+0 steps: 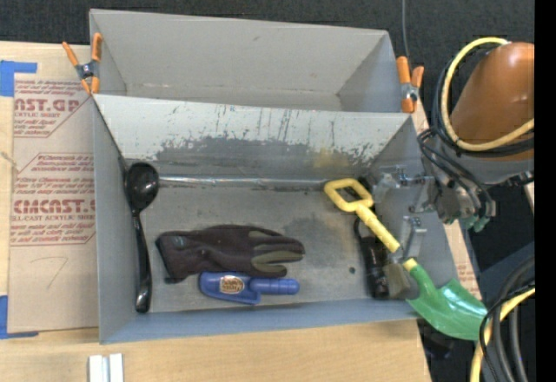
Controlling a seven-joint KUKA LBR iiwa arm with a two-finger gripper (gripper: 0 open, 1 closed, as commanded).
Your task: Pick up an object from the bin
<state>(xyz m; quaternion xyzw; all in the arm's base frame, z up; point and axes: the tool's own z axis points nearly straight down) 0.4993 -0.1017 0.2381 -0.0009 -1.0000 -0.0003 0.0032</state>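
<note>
Bin [243, 50], right end: pincer [407, 228] low beside the toy shovel [372, 222], yellow handle, green blade, propped on the right wall with its blade over the rim. Pincer's opening and hold cannot be told. Flat on floor: black ladle [141, 241], dark glove [230, 250], blue tool [248, 286].

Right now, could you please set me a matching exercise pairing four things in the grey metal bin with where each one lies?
Things:
1. black long-handled ladle
2. dark brown fabric glove
3. blue plastic-handled tool
4. yellow-handled toy shovel with green blade

Places in the grey bin:
A. right side, blade sticking past the bottom right corner
B. just below the glove, by the view's bottom wall
C. along the left wall
D. middle of the floor

Pairs: 1-C, 2-D, 3-B, 4-A.
</note>
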